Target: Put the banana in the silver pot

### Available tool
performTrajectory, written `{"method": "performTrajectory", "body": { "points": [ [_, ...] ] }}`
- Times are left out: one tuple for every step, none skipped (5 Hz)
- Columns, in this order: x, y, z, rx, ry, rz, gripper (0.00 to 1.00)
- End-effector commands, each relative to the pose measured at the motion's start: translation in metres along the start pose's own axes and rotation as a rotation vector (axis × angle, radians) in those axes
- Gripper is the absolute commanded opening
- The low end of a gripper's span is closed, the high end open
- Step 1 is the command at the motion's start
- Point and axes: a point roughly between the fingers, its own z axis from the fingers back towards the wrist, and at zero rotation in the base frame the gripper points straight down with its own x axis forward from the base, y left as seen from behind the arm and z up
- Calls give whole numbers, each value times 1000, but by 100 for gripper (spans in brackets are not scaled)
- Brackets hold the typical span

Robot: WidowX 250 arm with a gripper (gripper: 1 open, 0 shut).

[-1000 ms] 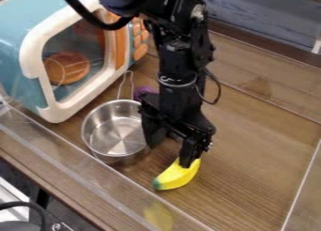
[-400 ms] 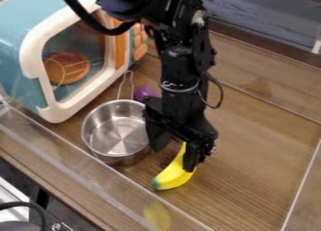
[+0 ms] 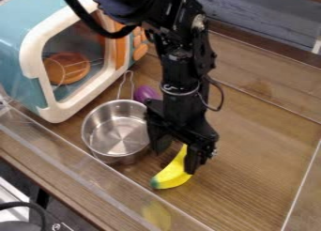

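Hand (image 3: 183, 157) pointed straight down, jaws spread wide astride the banana's (image 3: 174, 175) upper end; no grip can be confirmed. Banana lies flat on the worktop (image 3: 257, 131), long axis diagonal: green tip toward the near-left, other end hidden under the hand. Yellow, curved. Pot (image 3: 115, 130) sits just left, empty.

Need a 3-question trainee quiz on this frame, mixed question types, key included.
1. True or false: the banana already lies inside the silver pot.
2. Which describes the gripper? A) jaws open, pointing down over the banana B) jaws shut on the pot's handle C) lifted high above the microwave
3. Fill in: the banana lies on the table to the ___ of the pot in the camera view.

Key: 1 false; 2 A; 3 right
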Motion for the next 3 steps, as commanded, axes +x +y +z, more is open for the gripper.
{"method": "performTrajectory", "body": {
  "points": [
    [4, -2, 2, -5, -25, -24, 100],
    [4, -2, 0, -12, -26, -29, 100],
    [4, -2, -2, -20, -27, -33, 100]
  ]
}}
